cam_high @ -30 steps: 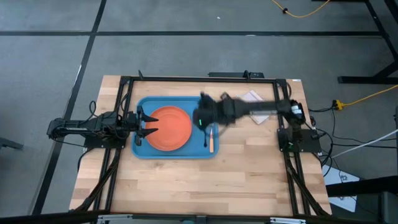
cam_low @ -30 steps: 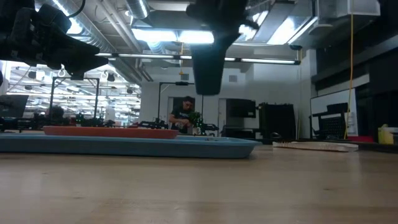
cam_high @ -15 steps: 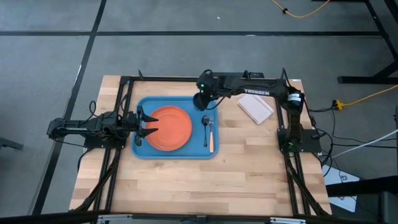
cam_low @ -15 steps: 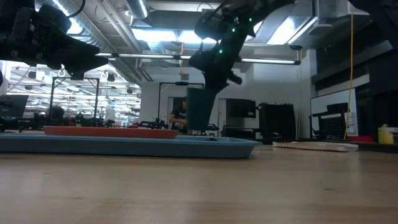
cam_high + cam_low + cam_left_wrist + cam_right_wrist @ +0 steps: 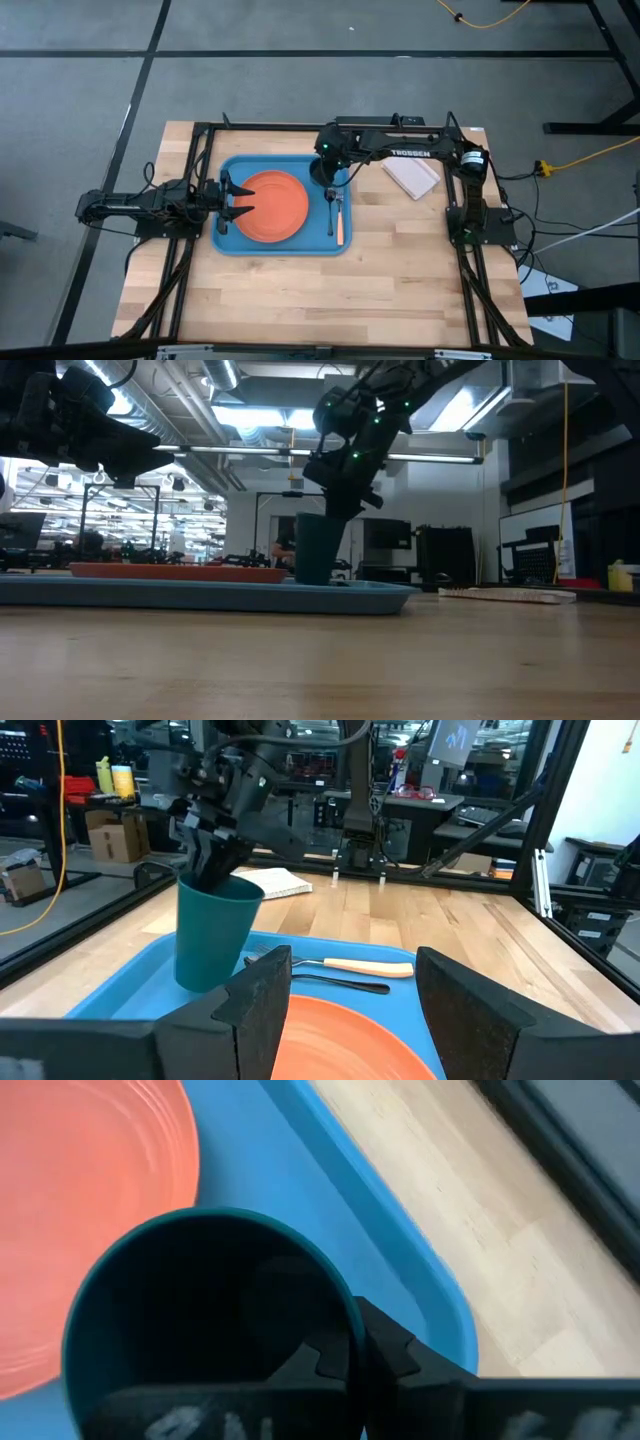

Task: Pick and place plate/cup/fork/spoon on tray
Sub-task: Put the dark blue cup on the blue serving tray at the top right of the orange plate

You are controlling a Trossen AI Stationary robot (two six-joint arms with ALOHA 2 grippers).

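While the cup sits low on the tray, the risks read like this
Right pincer (image 5: 329,172): clamped on the rim of the cup (image 5: 316,548), one finger inside and one outside, over the tray's far corner on the right arm's side
Cup position: upright; its base seems to meet the tray (image 5: 232,243) floor, between the plate (image 5: 272,206) and the rim, just beyond the spoon (image 5: 332,197) and fork (image 5: 340,217)
Left pincer (image 5: 226,200): half open and empty, waiting at the tray's left edge beside the plate
Tipping risk: if the finger inside drags on the wall while lifting out, the cup could topple onto the cutlery
Rim risk: a release too close to the raised edge could leave it tilted
Low view: shows the base level with the tray, hidden from above
Left wrist view: shows fork and spoon lying side by side to the right of the cup
Counter (image 5: 300,290): holds a white pad (image 5: 411,173) well apart from the tray
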